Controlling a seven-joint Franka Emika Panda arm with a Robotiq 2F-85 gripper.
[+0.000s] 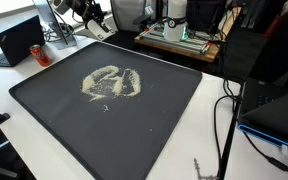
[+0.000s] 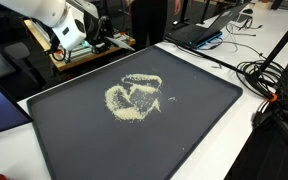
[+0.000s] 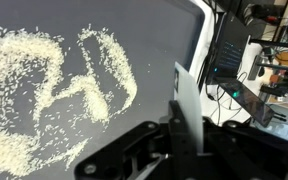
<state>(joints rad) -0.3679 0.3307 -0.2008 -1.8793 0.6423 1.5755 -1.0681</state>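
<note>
Your gripper (image 3: 187, 100) is closed; you can't tell if it pinches anything. Rice (image 3: 59, 90) lies scattered on the tray (image 3: 164, 40), near its middle.

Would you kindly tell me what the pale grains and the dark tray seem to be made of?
The grains look like dry rice: small, oblong, matte off-white, lying loose. The tray seems matte black plastic or coated metal, smooth with a raised rim.

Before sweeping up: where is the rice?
The rice lies on the black tray, near its middle in both exterior views, filling the wrist view's left.
</note>
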